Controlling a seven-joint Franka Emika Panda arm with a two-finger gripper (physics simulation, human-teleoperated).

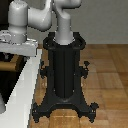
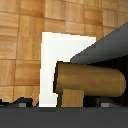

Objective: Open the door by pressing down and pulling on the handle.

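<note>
seen in the exterior view: black ribbed pedestal with splayed feet standing on a wooden plank floor, white-grey arm rising from its top and reaching across toward the exterior view's left. door at that left edge, a dark panel with a broad pale edge running down beside the pedestal, top of it meeting the arm's end. small brown patch just under the arm's end there, probably the handle, too small to be sure. gripper itself hidden in this view behind the wrist housing (no fingertips to be made out). seen in the wrist view: handle filling the middle, a short brown-golden cylinder lying crosswise, round end face away from the pale part, a squarish brown stub beneath it. pale white slab directly behind the handle's end, wooden floor beyond. dark grey wedge slanting down onto the upper side of the handle, seemingly touching it; cannot tell whether a finger or some other part. dark band along the near edge of that picture. jaws: cannot tell whether spread or closed, nothing visibly clamped between them.
</note>
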